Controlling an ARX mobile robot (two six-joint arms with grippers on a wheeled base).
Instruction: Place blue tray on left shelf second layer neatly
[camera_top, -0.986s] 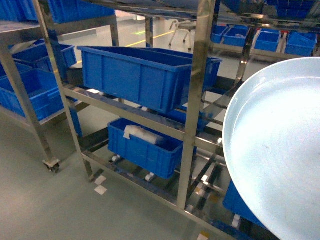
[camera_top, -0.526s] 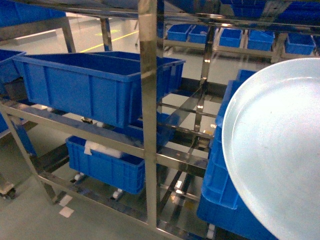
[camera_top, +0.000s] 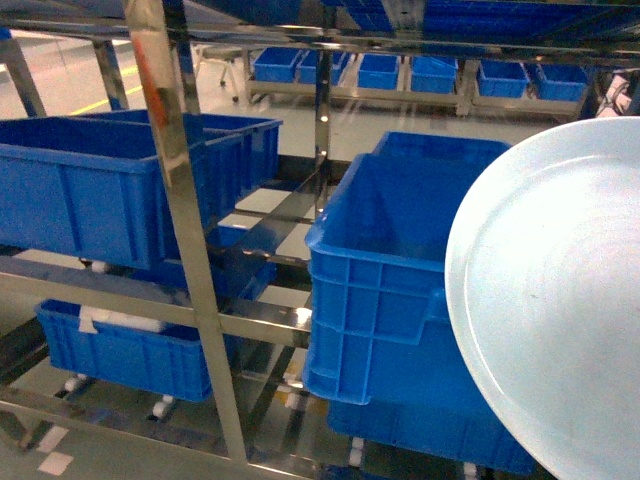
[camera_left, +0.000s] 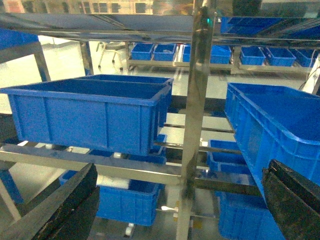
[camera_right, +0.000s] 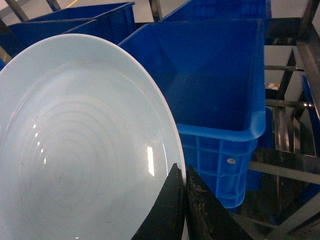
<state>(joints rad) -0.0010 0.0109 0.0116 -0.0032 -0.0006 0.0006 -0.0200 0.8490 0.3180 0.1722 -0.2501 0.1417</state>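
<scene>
Plainly the tray is in transit, not yet on any layer: it hangs tilted in the air, face toward the head camera, filling the right of that view, with its rim pinched in the right gripper, whose two dark fingers are pressed together on the edge. It sits in front of the shelf, apart from its rails, and just before a deep crate that stands in the bay right of the near upright. Another crate rests on the rail to the left of that upright, with a smaller one on the layer below.

The left gripper is empty, its fingers spread wide at either edge of its own view, aimed at the upright.

My judgement is that the step in hand is the approach to the shelf. The next move calls for finding a free stretch of the second layer, since crates fill much of what shows, then levelling the tray and sliding it in flat between the uprights without clipping a crate rim.
</scene>
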